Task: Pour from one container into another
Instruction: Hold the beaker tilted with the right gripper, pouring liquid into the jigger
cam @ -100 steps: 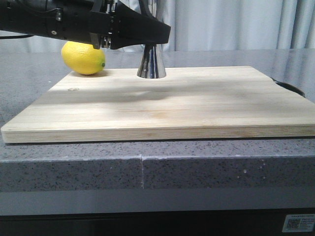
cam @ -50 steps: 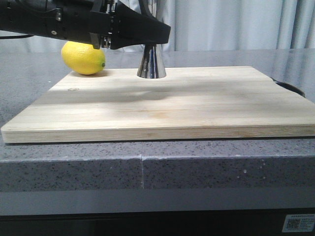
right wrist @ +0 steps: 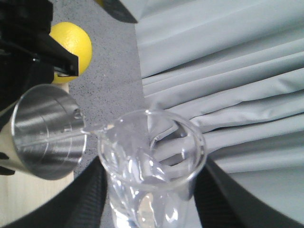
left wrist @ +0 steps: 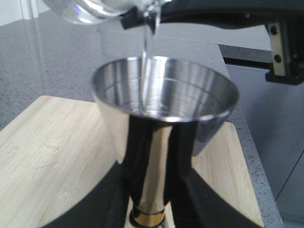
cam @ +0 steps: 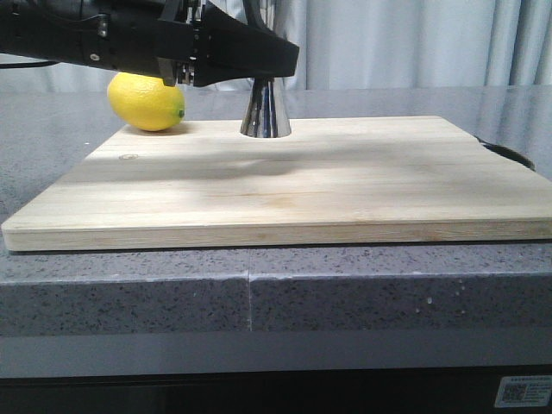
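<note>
The steel jigger (cam: 265, 112) is held up above the back of the wooden board (cam: 285, 185); only its lower cone shows under my left gripper (cam: 278, 60). In the left wrist view the jigger (left wrist: 164, 95) fills the middle, its gold band (left wrist: 151, 217) low between the black fingers (left wrist: 102, 199). My left gripper (left wrist: 153, 192) is shut on its stem. The clear glass beaker (right wrist: 152, 161) is tilted, with my right gripper (right wrist: 149, 194) shut on it. A thin clear stream (left wrist: 148, 40) runs from the beaker's lip (left wrist: 142, 7) into the jigger's cup (right wrist: 45, 130).
A yellow lemon (cam: 147, 102) lies on the board's back left corner, close to the left arm. A dark curved object (cam: 511, 155) shows past the board's right edge. Pale curtains (cam: 414, 43) hang behind.
</note>
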### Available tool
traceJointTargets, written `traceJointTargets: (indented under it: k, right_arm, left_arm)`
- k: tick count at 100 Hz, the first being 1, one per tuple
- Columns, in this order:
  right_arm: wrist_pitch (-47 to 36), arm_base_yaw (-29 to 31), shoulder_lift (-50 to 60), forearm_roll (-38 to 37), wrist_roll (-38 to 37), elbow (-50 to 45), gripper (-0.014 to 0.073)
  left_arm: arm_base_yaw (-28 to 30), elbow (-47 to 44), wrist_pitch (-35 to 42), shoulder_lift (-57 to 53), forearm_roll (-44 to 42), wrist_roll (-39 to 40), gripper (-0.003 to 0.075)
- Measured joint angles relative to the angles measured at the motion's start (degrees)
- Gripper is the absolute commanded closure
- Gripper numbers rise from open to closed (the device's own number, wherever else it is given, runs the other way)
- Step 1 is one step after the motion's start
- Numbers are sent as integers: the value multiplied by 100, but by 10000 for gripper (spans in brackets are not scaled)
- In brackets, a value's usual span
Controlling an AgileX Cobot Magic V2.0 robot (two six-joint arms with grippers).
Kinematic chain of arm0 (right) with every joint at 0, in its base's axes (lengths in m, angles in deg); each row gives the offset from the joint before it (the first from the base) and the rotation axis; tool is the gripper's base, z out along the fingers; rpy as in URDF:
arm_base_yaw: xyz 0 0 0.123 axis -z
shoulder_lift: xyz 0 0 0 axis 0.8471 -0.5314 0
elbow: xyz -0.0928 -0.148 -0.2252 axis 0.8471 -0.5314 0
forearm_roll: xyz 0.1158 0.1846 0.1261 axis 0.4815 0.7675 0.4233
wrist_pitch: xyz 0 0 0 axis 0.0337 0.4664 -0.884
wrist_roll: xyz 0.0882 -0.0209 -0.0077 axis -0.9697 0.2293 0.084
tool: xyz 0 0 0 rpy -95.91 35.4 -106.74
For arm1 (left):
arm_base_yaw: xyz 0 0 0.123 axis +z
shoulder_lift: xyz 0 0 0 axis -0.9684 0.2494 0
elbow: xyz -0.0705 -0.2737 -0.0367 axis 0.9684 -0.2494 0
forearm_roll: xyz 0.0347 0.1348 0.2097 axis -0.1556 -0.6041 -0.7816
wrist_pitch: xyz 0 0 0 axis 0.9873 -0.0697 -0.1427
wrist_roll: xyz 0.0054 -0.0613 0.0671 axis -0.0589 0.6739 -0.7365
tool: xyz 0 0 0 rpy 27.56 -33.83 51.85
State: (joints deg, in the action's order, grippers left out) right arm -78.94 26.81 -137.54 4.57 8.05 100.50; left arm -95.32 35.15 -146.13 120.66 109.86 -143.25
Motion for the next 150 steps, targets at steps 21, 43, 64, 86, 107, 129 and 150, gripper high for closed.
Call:
traceJointTargets:
  k: [21,43,64,86,107,129,150]
  right_arm:
    - [-12,0,0,-93,0,0,336]
    - [-25,0,0,-239,0,0,336]
    - [-25,0,0,-322,0,0,336]
    - [-37,0,0,-424,0,0,336]
    - [-50,0,0,-530,0,0,336]
    - [-65,0,0,-635,0,0,336]
    - [-74,0,0,-780,0,0,336]
  left_arm:
    - [0,0,0,0,0,0,554]
    - [0,0,0,0,0,0,554]
    - [0,0,0,0,0,0,554]
    - [0,0,0,0,0,0,554]
    - [0,0,0,0,0,0,554]
    - [0,0,0,0,0,0,554]
    - [0,0,0,0,0,0,554]
